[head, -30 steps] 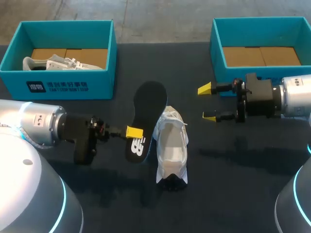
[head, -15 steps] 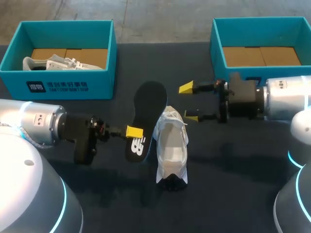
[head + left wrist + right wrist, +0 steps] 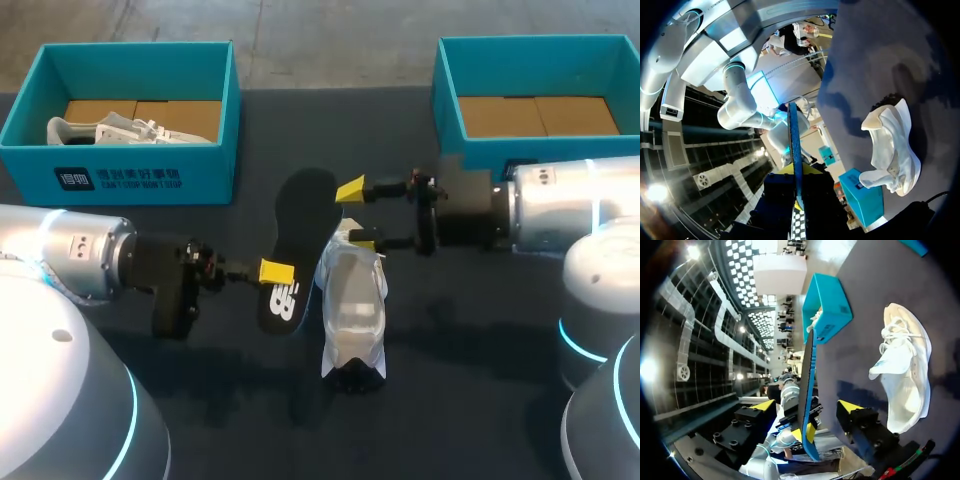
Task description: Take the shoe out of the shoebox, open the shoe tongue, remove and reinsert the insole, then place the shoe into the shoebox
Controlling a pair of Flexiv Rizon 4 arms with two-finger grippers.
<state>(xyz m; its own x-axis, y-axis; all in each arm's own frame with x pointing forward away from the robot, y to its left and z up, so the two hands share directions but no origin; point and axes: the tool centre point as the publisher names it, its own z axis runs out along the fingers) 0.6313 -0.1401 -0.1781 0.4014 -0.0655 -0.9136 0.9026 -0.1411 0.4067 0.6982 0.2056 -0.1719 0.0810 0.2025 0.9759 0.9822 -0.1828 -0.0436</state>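
My left gripper (image 3: 277,272) is shut on the logo end of a black insole (image 3: 300,225), which it holds flat above the table. From the left wrist the insole (image 3: 794,145) shows as a thin blue-edged blade running out of that gripper (image 3: 797,172). A white shoe (image 3: 352,300) lies on the table just right of the insole, its opening facing up. My right gripper (image 3: 356,214) is open at the insole's far end, above the shoe's tongue. In the right wrist view the insole's edge (image 3: 808,375) stands between the spread fingers (image 3: 850,406) of the right gripper (image 3: 806,407), with the shoe (image 3: 905,375) off to one side.
A teal shoebox (image 3: 130,175) at the back left holds another white shoe (image 3: 120,130). A second teal shoebox (image 3: 450,90) at the back right shows only its cardboard floor, and my right arm passes in front of it.
My right arm has swung left from beside the right box to the insole's far end, its fingers drawing a little closer together. The left arm and insole stayed put.
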